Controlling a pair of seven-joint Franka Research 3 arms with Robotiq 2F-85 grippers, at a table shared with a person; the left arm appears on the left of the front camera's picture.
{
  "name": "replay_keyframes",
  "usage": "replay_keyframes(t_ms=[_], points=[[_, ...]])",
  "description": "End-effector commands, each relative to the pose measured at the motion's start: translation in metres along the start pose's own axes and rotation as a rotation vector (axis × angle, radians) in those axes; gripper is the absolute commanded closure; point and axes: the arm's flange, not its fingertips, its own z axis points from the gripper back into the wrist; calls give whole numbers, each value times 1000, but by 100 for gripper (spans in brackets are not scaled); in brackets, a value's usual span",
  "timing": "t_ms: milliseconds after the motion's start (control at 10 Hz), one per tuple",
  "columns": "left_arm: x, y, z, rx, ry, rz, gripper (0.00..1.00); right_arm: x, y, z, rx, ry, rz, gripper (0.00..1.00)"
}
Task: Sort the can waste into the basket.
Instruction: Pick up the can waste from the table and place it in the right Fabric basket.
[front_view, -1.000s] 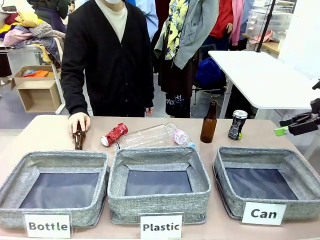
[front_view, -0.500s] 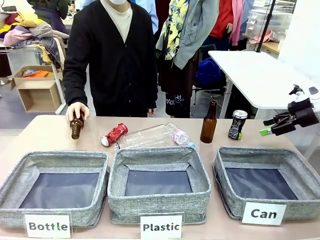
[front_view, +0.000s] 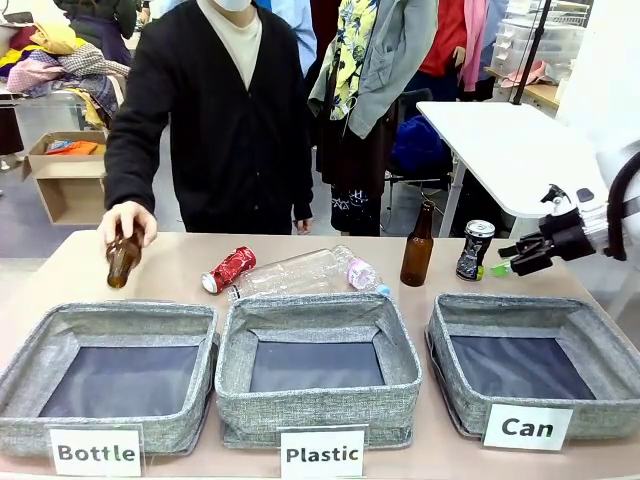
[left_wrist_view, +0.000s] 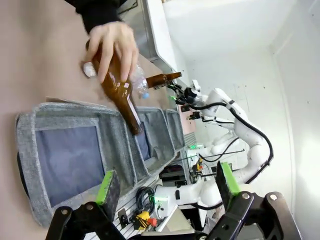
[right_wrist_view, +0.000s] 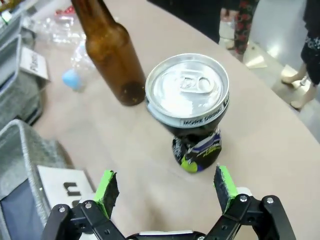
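Grey woven fabric forms the basket (front_view: 592, 332) signed "Can", which sits at the near right corner of the table (front_view: 75, 265) with its dark lining bare. Beyond its far rim, toward the table's far edge, the black can (front_view: 475, 249) stands upright just beside an upright brown bottle (front_view: 417, 247). The crushed red can (front_view: 229, 269) lies on its side left of the middle, touching or nearly touching a clear plastic bottle (front_view: 300, 272) behind the bin signed "Plastic" (front_view: 318, 372). From the front, the right gripper (front_view: 508, 258) hangs just to the right of the black can, above the basket's far right corner, its green pads pointing at the can. How wide it stands is hard to read there, but the right wrist view settles it: the jaws are spread, released, with the can's silver top and dented side between and ahead of them, untouched. The left wrist view shows the left gripper (left_wrist_view: 167, 184), likewise spread and gripping nothing, looking over the bin signed "Bottle" (front_view: 110, 330). There a person's hand (left_wrist_view: 112, 47) holds a second brown bottle (left_wrist_view: 120, 92) tilted neck-down over that bin's far rim. The front view places this at the table's left edge.
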Motion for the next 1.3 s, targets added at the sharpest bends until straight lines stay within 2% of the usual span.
replay_keyframes(t_ms=[0,200,400,700,1000,1100,1200], points=[[-25,-27,43,-38,13,-19,0,-3,-12,-14,-34,-62,35,0],[-52,-48,103,-100,-22,-112,0,-2,-19,-31,-64,-136,32,0],[-80,-58,137,-186,18,-189,0,-2,-25,-45,-98,-199,20,0],[-88,-60,146,-217,71,-198,0,-1,-28,-54,-127,-296,30,0],[-78,-57,137,-210,90,-170,0,-2,-27,-58,-87,-294,38,0],[-75,-55,131,-209,104,-156,0,-2,-26,-57,-73,-292,43,10],[-71,-53,125,-186,104,-147,0,-3,-25,-56,-56,-287,53,59]])
